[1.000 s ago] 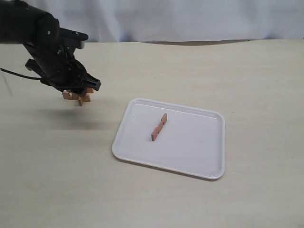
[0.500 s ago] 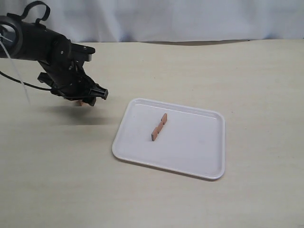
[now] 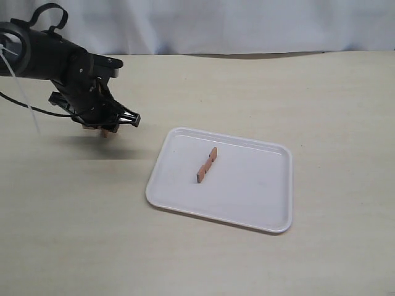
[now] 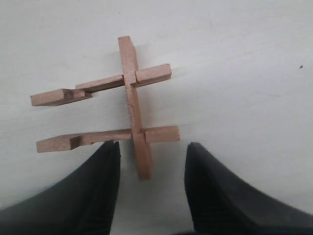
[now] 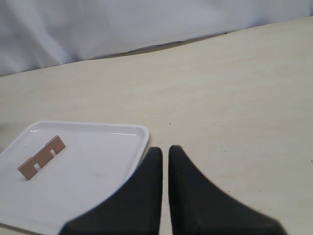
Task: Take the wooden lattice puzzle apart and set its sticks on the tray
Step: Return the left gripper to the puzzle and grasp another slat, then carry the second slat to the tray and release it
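The left gripper (image 4: 151, 147) has sunk over the wooden lattice puzzle (image 4: 131, 93). Its jaws stand spread astride one stick (image 4: 139, 154), probably to pull it out.

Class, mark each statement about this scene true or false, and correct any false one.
1. One stick lies on the tray. True.
2. The wooden lattice puzzle sits on the tray. False: it lies on the table, left of the tray, under the left gripper.
3. The left gripper's fingers are clamped on the puzzle. False: they are open, one on each side of a stick end, with gaps on both sides.
4. The right gripper holds nothing. True.
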`<state>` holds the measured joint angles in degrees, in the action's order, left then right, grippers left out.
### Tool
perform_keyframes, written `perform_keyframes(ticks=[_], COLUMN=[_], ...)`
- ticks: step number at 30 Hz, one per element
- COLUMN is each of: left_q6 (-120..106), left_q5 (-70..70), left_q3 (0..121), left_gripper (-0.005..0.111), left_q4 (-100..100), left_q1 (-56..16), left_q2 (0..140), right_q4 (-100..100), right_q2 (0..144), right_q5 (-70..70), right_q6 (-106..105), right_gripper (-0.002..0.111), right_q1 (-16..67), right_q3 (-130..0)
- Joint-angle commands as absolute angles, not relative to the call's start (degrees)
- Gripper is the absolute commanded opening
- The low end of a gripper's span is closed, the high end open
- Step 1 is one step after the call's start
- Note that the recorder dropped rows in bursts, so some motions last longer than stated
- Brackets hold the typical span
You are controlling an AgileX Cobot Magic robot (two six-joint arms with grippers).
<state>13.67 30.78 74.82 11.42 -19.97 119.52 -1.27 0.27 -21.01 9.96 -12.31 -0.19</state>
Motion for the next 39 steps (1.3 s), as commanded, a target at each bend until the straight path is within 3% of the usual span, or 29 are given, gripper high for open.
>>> perform_keyframes(ticks=[1, 11, 13, 17, 30, 39], left_q6=[14.5, 15.2, 15.5, 15.5, 13.3, 7.9], left_q5=[31.4, 30.4, 29.5, 28.9, 32.1, 32.3], left_q3=[74.6, 74.6, 74.6, 74.6, 74.6, 74.6], left_gripper=[0.040, 0.038, 0.029, 0.000, 0.000, 0.000], left_q4=[11.4, 10.9, 10.9, 10.9, 10.8, 6.9], left_q1=[-20.0, -20.0, -20.0, -20.0, -21.5, -31.4], left_q2=[120.1, 122.0, 122.0, 122.0, 115.2, 110.2], right_q4=[-0.8, -0.8, -0.8, -0.8, -0.8, -0.8], right_q2=[0.0, 0.0, 0.0, 0.0, 0.0, 0.0], right_q5=[-20.9, -20.9, -20.9, -20.9, -20.9, -20.9], right_q6=[9.7, 9.7, 9.7, 9.7, 9.7, 9.7], right_gripper=[0.004, 0.004, 0.004, 0.004, 0.004, 0.004], right_q1=[-12.5, -12.5, -12.5, -12.5, -12.5, -12.5], right_q3=[0.0, 0.0, 0.0, 0.0, 0.0, 0.0])
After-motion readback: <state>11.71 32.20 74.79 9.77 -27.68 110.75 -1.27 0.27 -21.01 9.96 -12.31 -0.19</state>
